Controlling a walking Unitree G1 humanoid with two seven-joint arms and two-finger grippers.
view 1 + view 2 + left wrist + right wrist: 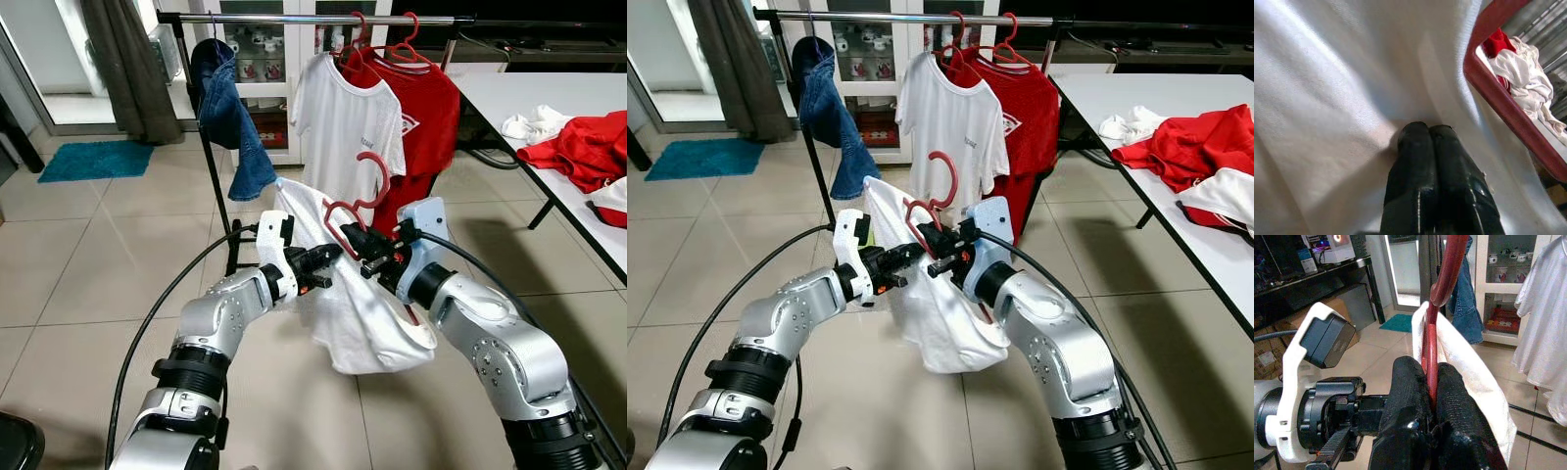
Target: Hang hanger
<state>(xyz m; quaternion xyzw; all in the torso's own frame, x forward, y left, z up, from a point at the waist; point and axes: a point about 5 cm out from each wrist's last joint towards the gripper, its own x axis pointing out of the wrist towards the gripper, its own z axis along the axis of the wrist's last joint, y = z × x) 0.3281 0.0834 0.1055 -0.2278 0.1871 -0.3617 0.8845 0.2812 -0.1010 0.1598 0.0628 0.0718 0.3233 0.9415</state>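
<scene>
Midway: the right gripper (377,245) pinches the red hanger (361,201) carrying a white T-shirt (358,313), well short of the garment rail (294,18). The left gripper (328,257), fingers pressed together, grips the shirt's cloth. Hooking onto the rail remains undone.

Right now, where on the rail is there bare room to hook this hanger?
Free: the rail stretch between the jeans and the white shirt. Crowded: the right part, where that shirt and the red shirt hang close. Right tool holds the red hanger.
</scene>
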